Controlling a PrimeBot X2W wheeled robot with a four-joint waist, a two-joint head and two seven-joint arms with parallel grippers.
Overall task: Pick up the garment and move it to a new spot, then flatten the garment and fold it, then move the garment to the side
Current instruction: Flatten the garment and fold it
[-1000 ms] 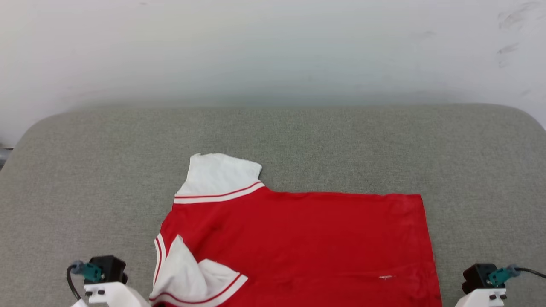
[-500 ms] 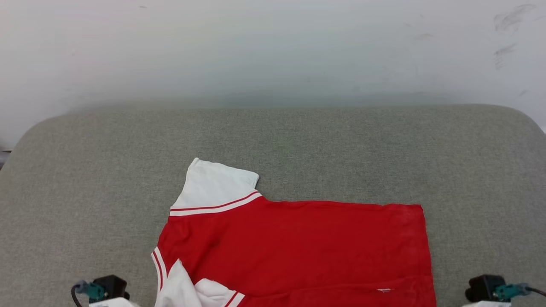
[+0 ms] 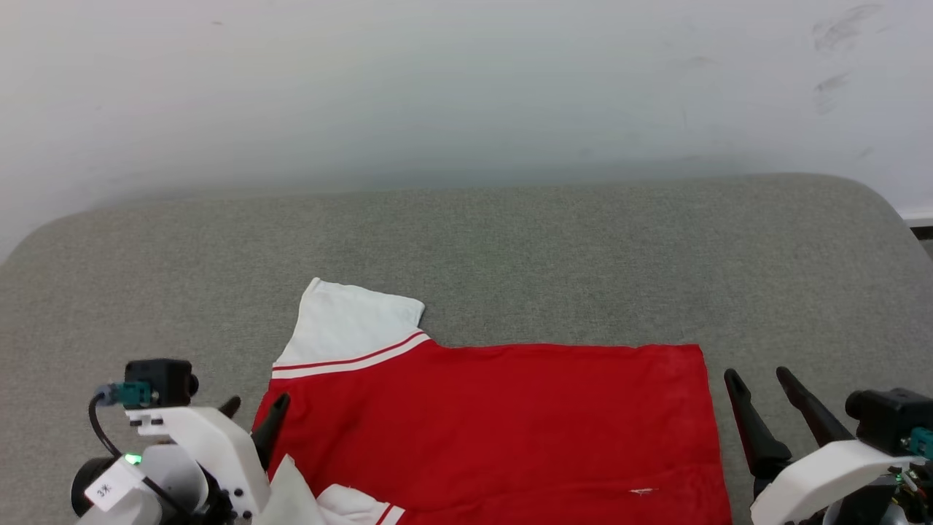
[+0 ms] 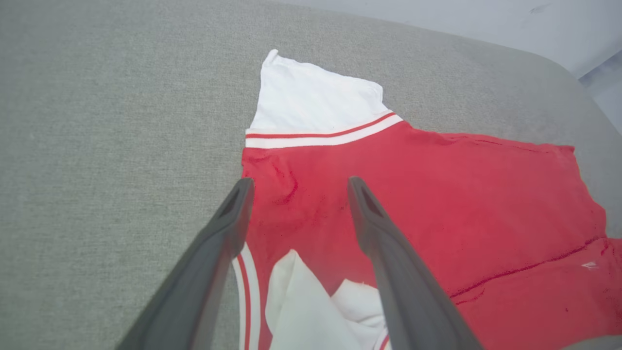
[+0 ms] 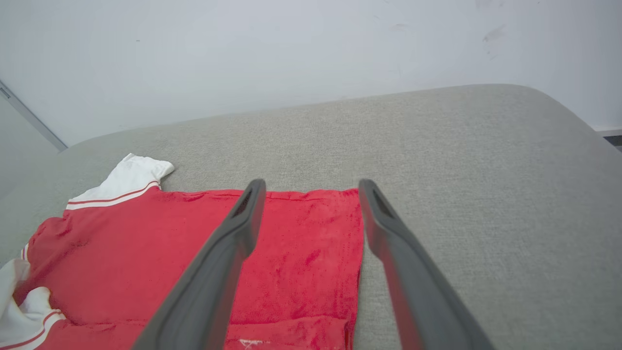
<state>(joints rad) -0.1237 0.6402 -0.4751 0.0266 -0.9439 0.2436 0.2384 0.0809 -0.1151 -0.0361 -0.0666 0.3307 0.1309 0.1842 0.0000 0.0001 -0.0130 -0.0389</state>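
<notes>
**Condition.** The garment [image 3: 496, 415] was laid sideways on the near half of the worktop [image 3: 510, 240], with the collar end to the left and the hem to the right. The jaws of the left gripper [image 3: 255, 407] were spread and empty at the shoulder edge. Contact with the cloth could not be determined. The jaws of the right gripper [image 3: 756, 375] were likewise spread and empty, over bare worktop just beside the hem.

**Hazards.** The near sleeve [image 3: 328, 503] was bunched and turned over onto the body. A fold made before it was spread would be expected to lock that crease in. Two layers could be taken in one pinch at that point. Uneven pull from the two sides could skew the hem line.

**Materials.** The body was seen as thin red fabric, lying mostly flat with faint ripples. The far sleeve [image 3: 350, 321] was a white panel closed off by striped trim [image 3: 350, 359]. A tiny white logo [image 3: 641, 491] was noted near the hem. The worktop was covered in grey woven cloth, with rounded corners
</notes>
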